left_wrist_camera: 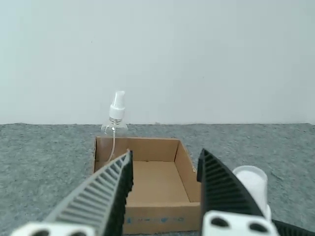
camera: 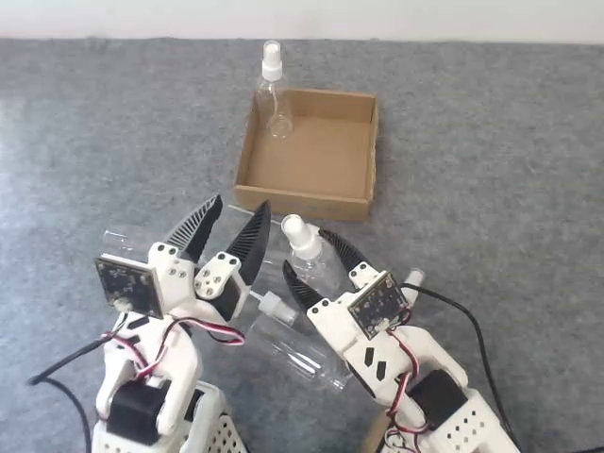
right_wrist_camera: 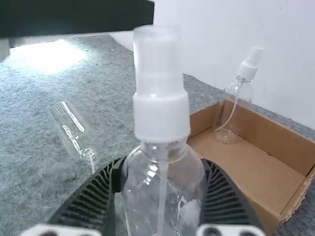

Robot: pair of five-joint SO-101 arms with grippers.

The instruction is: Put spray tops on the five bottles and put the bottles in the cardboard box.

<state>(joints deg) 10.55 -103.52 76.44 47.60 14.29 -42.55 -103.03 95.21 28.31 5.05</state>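
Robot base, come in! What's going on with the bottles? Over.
Left gripper open, empty. Right gripper shut on held bottle, spray top on, short of cardboard box. Second bottle stands inside box, top on. Nothing blocking the way.

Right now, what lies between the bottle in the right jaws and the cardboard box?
A loose spray top on the grey mat between bottle and box, seen in the high view.
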